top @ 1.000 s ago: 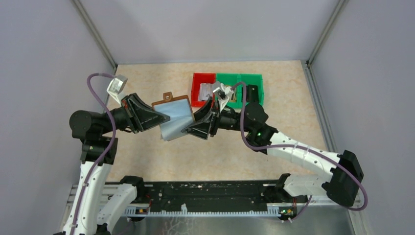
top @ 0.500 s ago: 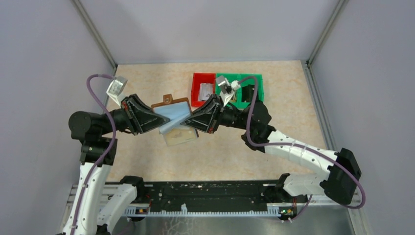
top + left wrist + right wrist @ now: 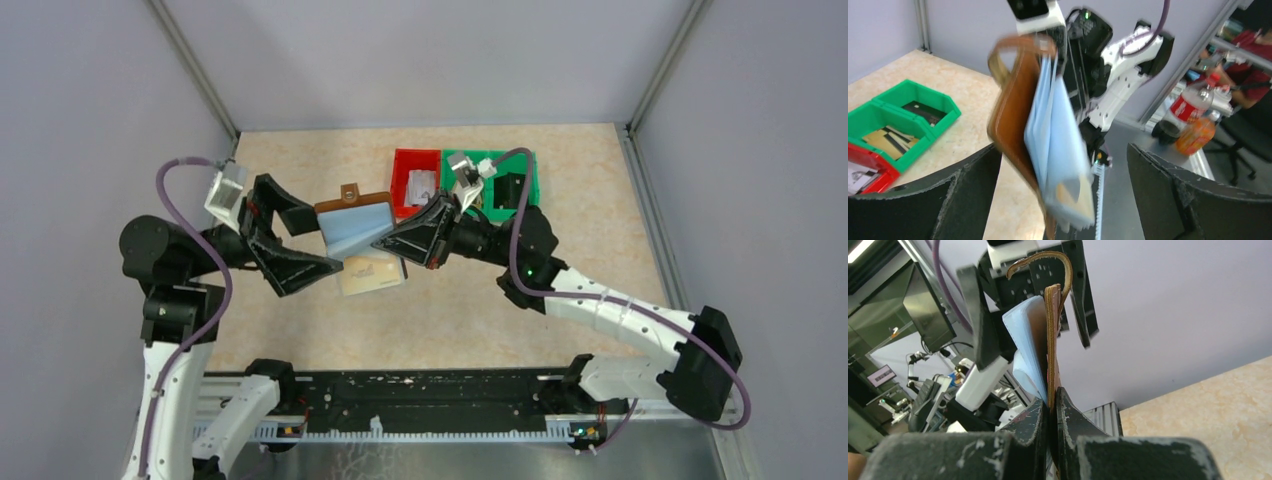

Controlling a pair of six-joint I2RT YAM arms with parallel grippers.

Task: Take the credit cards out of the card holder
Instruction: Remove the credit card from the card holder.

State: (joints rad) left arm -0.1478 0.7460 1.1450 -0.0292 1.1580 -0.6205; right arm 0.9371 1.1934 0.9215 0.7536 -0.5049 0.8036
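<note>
Nearest the bases lies bare worktop (image 3: 450, 320); above it, about mid-depth, the two claws meet at the card holder (image 3: 352, 205).

The right claw (image 3: 390, 243) is pressed together on one edge of the holder; its wrist view shows both fingers (image 3: 1033, 435) tight against the brown leather with no gap, and the pale blue plastic sleeves (image 3: 355, 230) run down to just beside the pinch.

The left claw (image 3: 322, 240) is spread wide, with one finger on each side of the holder and neither touching it (its own wrist view shows open air on both sides).

The holder is held clear of the worktop and stands on edge. In the right wrist view its long axis runs upright, away from the pinch, and the closing tab (image 3: 1040, 260) curls over at the top end; from above, that tab points toward the far wall. The blue sleeves fan out from the leather on the side facing the left arm, their free ends reaching toward the near side.

A tan card (image 3: 372, 275) shows at the near end of the fan; whether it rests on the worktop or hangs, I cannot tell.

Farther back, just behind the right claw, a red bin (image 3: 415, 185) and a green bin (image 3: 500, 180) sit side by side on the worktop, touching; both have flat pieces inside.
</note>
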